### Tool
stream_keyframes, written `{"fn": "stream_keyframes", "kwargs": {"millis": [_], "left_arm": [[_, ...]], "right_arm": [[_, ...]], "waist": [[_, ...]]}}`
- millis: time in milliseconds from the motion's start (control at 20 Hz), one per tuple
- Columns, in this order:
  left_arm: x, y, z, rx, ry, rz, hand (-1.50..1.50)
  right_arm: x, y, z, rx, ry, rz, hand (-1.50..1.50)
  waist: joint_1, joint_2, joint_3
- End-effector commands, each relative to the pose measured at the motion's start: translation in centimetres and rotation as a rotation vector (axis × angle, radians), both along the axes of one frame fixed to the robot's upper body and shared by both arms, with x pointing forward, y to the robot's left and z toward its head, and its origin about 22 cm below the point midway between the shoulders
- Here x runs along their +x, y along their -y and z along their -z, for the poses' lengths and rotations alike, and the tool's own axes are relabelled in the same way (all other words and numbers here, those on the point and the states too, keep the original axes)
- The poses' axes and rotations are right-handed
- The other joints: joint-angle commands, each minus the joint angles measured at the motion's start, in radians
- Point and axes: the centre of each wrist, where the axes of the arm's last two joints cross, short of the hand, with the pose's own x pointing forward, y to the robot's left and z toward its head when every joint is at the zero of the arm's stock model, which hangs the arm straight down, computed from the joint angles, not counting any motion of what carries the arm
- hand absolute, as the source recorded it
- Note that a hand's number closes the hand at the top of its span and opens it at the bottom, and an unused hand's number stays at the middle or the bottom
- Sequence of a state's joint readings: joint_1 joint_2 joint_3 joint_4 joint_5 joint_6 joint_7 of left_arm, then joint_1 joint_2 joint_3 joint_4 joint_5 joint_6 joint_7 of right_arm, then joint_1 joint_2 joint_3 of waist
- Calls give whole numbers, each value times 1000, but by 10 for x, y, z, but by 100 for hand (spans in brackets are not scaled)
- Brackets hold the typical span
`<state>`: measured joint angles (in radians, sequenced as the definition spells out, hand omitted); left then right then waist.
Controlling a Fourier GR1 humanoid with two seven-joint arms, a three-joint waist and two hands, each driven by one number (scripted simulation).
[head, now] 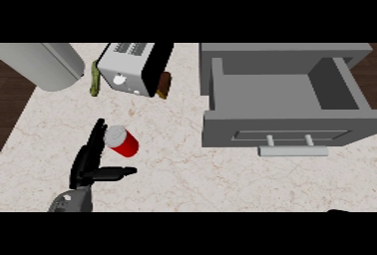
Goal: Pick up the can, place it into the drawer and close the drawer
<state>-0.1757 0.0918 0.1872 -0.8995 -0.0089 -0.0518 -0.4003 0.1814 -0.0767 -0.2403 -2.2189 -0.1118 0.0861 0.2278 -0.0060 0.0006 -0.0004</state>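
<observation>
The red can (pixel 123 142) with a silver top stands on the marble counter (pixel 184 179), left of centre and leaning slightly. My left hand (pixel 86 163) is just to its left. Its straight fingers (pixel 95 134) run up along the can's left side, and the thumb (pixel 116 172) sticks out to the right below the can. The hand is open and is not curled round the can. The grey drawer (pixel 221 89) at the right is pulled open, and its inside looks bare. Its front panel carries a bar handle (pixel 293 150). Only a black sliver of my right hand (pixel 339 210) shows at the bottom right edge.
A silver toaster (pixel 126 68) stands at the back, with a dark brown item (pixel 164 84) to its right and a thin green item (pixel 95 78) to its left. A large grey cylinder (pixel 43 64) lies at the back left. Dark floor (pixel 13 104) borders the counter's left edge.
</observation>
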Motion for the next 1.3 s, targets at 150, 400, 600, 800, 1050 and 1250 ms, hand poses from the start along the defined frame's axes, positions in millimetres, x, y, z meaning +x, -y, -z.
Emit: {"fn": "stream_keyframes", "kwargs": {"millis": [150, 400, 600, 800, 1050, 1250], "left_arm": [[17, -21, 16, -16, -8, -14, -150], [34, -11, 20, -20, 17, 4, -150], [29, 2, 25, -18, 14, 52, -150], [52, -6, 10, -47, 3, 139, -150], [59, 9, 11, -107, 33, 195, 150], [50, 26, 21, -129, 57, 225, 150]], "right_arm": [[-13, -4, 0, -14, -4, 6, -150], [-7, -7, -24, 0, 7, 1, -150], [8, 4, -23, -9, 26, 4, -150], [-7, -10, -7, -6, 24, 11, -150], [5, -1, -12, -29, 8, -14, -150], [-4, 8, -27, -17, 27, 11, -150]], "waist": [[-6, 1, 0], [-8, 3, -1], [-1, 1, 0], [-13, 4, -1], [-15, 6, -1], [-8, 2, 0]]}}
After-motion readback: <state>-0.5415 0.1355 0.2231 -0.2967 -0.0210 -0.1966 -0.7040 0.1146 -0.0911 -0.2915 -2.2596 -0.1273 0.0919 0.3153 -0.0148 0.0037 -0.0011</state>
